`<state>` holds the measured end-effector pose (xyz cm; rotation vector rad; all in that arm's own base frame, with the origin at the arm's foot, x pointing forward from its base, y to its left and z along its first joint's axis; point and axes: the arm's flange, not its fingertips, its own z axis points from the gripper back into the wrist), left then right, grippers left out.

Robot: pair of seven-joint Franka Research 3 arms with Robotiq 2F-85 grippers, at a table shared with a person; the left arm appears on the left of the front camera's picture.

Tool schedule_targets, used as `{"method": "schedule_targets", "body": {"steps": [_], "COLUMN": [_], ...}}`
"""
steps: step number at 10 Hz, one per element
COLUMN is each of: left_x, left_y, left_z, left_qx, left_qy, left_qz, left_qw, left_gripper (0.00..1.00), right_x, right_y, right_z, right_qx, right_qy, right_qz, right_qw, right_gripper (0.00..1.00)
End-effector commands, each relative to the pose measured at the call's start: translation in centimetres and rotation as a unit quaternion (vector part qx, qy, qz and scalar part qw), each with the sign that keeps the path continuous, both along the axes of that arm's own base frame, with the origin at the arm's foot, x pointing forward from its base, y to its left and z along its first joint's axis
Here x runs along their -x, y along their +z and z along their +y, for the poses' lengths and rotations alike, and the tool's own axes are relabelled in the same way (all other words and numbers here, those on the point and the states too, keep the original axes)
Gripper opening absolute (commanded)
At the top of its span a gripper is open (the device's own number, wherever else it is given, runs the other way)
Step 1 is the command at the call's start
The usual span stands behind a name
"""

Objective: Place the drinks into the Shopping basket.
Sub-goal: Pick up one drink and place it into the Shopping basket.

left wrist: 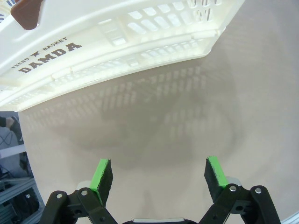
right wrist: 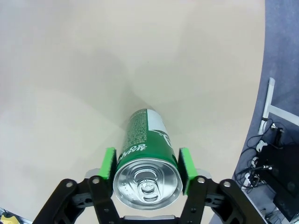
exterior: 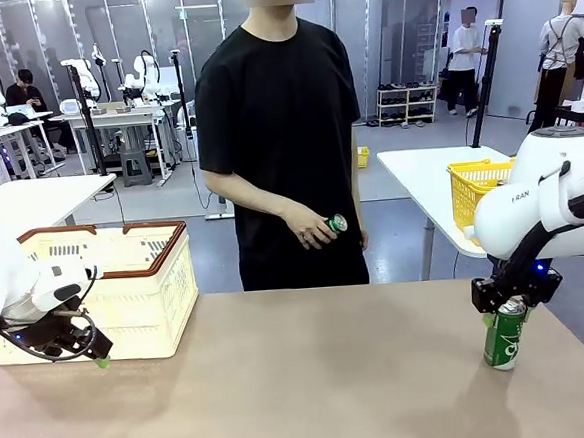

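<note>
Front view: a green can (exterior: 506,336) stands upright near the right edge of a tan worktop (exterior: 304,389), and the right end effector (exterior: 511,302) pinches it just under its silver top. Well apart to the left, the cream Shopping basket (exterior: 147,289) with its brown rim sits on the worktop, with the left end effector (exterior: 99,359) low beside its front wall. A person behind the worktop holds a second green can (exterior: 336,223) in one hand (exterior: 308,228). Left wrist view: the left end effector (left wrist: 159,175) is spread wide over bare worktop, and the basket's perforated wall is near ahead. Right wrist view: the right end effector (right wrist: 147,167) is pressed against both sides of the green can (right wrist: 142,140). The can looks rigid but thin-walled, smooth and probably slippery, so a firm, moderate squeeze high on the body should suit it. The worktop is flat and matte. The room is an open lab with other tables.
</note>
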<state>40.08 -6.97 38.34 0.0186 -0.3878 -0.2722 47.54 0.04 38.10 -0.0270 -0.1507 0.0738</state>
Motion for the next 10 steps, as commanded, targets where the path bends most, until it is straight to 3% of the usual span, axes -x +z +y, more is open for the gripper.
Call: {"method": "schedule_targets", "body": {"steps": [1, 2, 5, 7, 10], "left_x": [0.0, 0.0, 0.0, 0.0, 0.0], "left_y": [-0.1, -0.1, -0.1, -0.1, -0.1], "left_z": [0.0, 0.0, 0.0, 0.0, 0.0], "left_qx": [0.0, 0.0, 0.0, 0.0, 0.0], "left_qy": [0.001, 0.001, 0.001, 0.001, 0.001], "left_qz": [0.001, 0.001, 0.001, 0.001, 0.001], "left_qw": [1.0, 1.0, 1.0, 1.0, 1.0], "left_gripper": [1.0, 1.0, 1.0, 1.0, 1.0], "right_x": [-0.2, -0.2, -0.2, 0.5, 2.9], "right_y": [0.4, 0.4, 0.7, 3.4, 8.8], "right_z": [-0.3, -0.3, -0.1, 0.9, 2.5], "right_qx": [-0.012, -0.012, -0.015, 0.008, 0.028], "right_qy": [0.003, 0.0, -0.009, -0.018, -0.025], "right_qz": [0.006, 0.006, 0.001, -0.003, -0.043], "right_qw": [1.0, 1.0, 1.0, 1.0, 0.998], "right_gripper": [0.43, 0.3, 0.06, 0.06, 0.06]}}
